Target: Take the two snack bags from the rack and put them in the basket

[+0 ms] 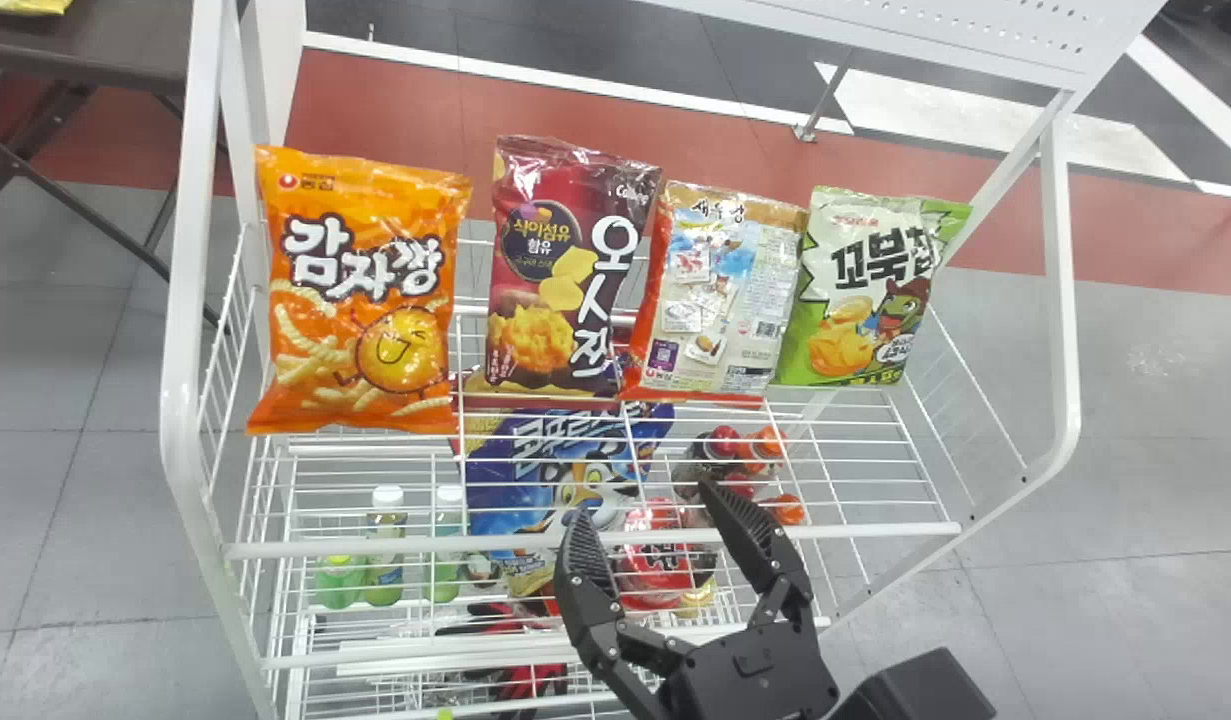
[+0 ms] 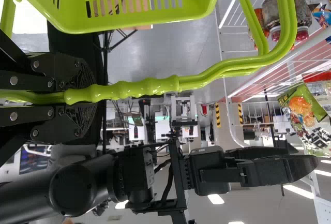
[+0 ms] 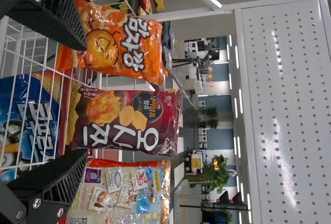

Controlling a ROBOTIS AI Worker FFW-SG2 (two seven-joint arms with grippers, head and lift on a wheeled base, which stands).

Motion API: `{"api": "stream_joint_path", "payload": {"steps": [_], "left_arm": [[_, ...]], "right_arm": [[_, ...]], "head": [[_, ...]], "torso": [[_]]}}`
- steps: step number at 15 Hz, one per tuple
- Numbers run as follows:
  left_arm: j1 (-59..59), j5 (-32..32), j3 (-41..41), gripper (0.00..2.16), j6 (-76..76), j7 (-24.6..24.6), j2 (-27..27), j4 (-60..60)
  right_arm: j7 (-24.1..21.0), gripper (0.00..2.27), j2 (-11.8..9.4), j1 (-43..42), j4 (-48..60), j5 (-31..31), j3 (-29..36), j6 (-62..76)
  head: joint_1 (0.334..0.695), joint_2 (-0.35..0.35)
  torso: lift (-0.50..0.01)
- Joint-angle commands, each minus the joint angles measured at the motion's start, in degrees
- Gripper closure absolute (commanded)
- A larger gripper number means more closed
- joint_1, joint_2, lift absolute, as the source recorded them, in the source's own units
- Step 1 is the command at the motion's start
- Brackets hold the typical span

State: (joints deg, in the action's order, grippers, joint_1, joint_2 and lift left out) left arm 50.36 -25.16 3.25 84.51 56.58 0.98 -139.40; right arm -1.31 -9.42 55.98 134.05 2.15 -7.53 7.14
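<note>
Rack (image 1: 375, 545), head view: four snack bags (image 1: 365, 300) stand on top; our right pincer (image 1: 643, 502), spread apart, waits in front.
Basket (image 2: 129, 23), left wrist view: our left pincer (image 2: 85, 94) is clamped on the handle (image 2: 150, 87); we should keep it steady.
Maroon bag (image 3: 129, 120), right wrist view: we should centre, then squeeze gently; long axis upright, front facing us.

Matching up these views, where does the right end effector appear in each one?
Head view: the right end effector is open, in the lower part, right of centre.
Left wrist view: it is farther off, beyond the green basket handle.
Right wrist view: close up, its fingers framing the maroon snack bag.
Shared landmark: the white wire rack.
</note>
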Motion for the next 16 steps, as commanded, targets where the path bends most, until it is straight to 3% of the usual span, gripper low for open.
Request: {"api": "stream_joint_path", "payload": {"steps": [1, 12, 16], "left_arm": [[0.00, 0.03, 0.00, 1.57, 0.00, 0.02, -0.02, 0.00], [0.09, 0.03, 0.00, 1.57, 0.00, 0.55, -0.10, 0.09], [0.00, 0.03, -0.26, 1.57, -0.53, 0.46, -0.10, 0.79]], "right_arm": [[0.00, 0.11, 0.01, 0.00, 0.07, -0.22, -0.03, 0.10], [0.00, 0.11, 0.01, -0.26, 0.33, -0.13, -0.03, 0.10], [0.00, 0.11, 0.54, -8.08, -1.08, -0.04, 1.37, -12.90]], "head": [[0.695, -0.350], [0.695, -0.350], [0.695, -0.350]], "torso": [[-0.010], [-0.010], [-0.010]]}}
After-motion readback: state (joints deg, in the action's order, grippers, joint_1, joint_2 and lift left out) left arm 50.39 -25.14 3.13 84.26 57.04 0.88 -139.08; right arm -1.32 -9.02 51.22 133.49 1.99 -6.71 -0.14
